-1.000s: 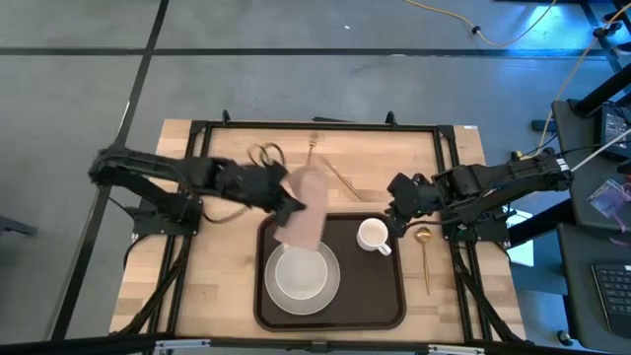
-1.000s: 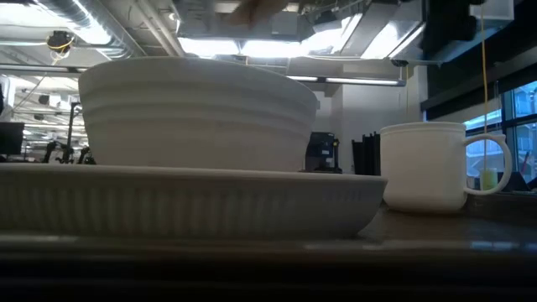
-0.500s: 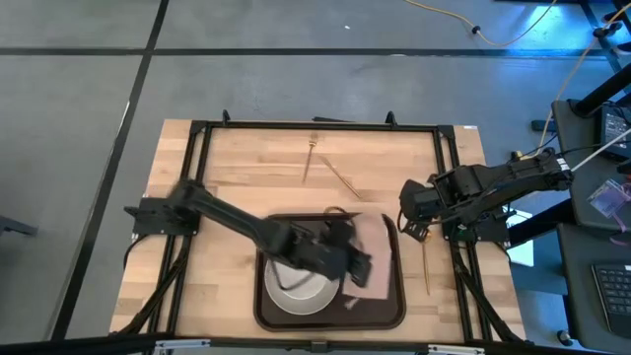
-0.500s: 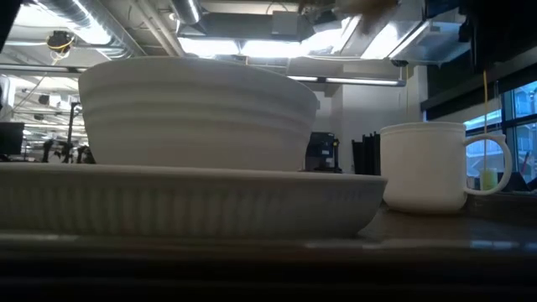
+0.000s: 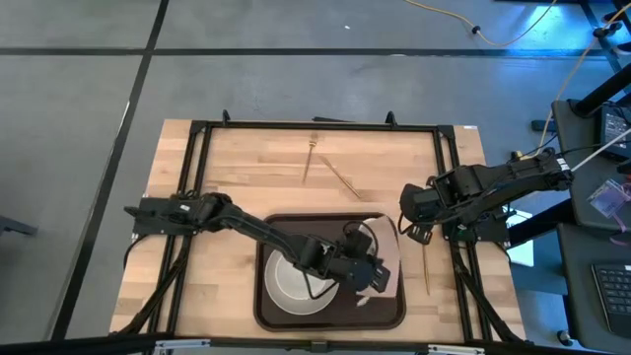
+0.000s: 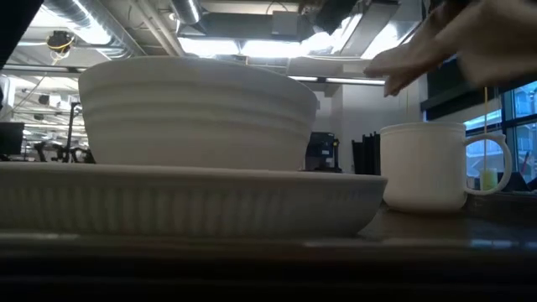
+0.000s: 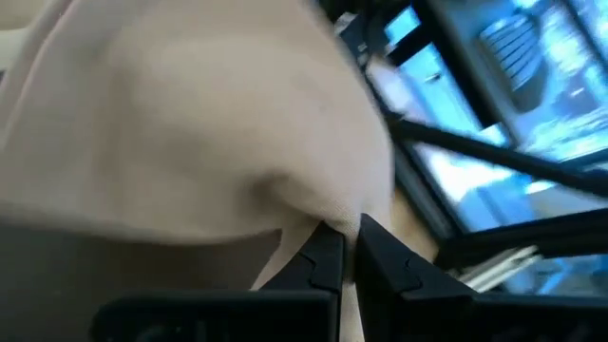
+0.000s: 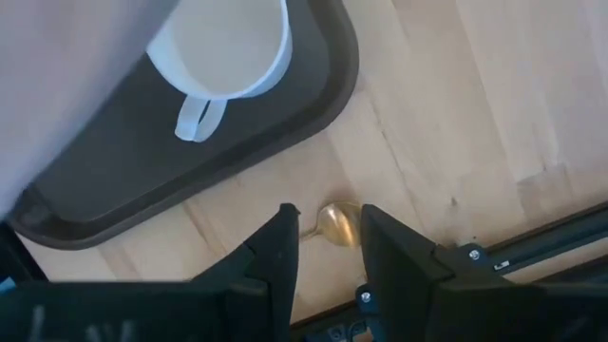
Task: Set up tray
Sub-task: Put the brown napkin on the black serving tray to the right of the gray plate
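In your low view, the white plate (image 6: 189, 197) and bowl (image 6: 193, 109) fill the left of frame, with the white mug (image 6: 428, 165) at right. From above, the tray (image 5: 266, 306) sits bottom centre on the counter (image 5: 227, 177). The left gripper (image 5: 367, 274) reaches over the tray's right half, fingers pinched narrow on the beige napkin (image 7: 190, 123). The right gripper (image 8: 323, 249) hovers above a gold spoon (image 8: 334, 224) just off the tray's right rim, fingers apart and holding nothing.

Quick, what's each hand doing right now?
Left hand: closed on the beige napkin, over the tray.
Right hand: open, empty, above the gold spoon beside the tray.
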Robot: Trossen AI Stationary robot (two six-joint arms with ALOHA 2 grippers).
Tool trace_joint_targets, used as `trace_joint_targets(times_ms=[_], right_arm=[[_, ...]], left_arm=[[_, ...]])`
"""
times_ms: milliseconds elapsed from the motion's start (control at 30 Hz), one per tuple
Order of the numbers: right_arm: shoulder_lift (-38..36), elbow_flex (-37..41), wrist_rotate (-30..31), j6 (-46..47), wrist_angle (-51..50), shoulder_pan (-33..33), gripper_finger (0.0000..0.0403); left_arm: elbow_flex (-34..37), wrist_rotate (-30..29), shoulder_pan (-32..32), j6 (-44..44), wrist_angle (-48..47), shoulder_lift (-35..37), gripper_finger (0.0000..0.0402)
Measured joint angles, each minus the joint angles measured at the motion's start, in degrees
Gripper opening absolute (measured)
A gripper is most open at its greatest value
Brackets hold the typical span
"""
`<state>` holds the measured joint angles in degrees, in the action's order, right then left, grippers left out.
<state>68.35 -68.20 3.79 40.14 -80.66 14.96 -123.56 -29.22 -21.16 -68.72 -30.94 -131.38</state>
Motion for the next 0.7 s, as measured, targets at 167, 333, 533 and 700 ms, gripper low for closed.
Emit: trace_joint_targets(times_ms=[167, 333, 533, 700], right_arm=[[-0.04, 0.0, 0.0, -0.07, 0.02, 0.02, 0.0117], [-0.04, 0.0, 0.0, -0.13, 0.13, 0.02, 0.0117], [-0.04, 0.0, 0.01, -0.13, 0.13, 0.02, 0.0117], [-0.04, 0.0, 0.02, -0.12, 0.23, 0.02, 0.0117]], left_arm=[[0.14, 0.63, 0.97, 1.87, -3.54, -0.8, 0.0004], [0.1, 0.58, 2.31, 3.5, -4.0, -0.74, 0.0004], [0.3, -0.28, 1.42, 4.57, -3.9, -1.01, 0.0004], [0.38, -0.69, -0.1, 4.33, -4.0, -2.44, 0.0004]])
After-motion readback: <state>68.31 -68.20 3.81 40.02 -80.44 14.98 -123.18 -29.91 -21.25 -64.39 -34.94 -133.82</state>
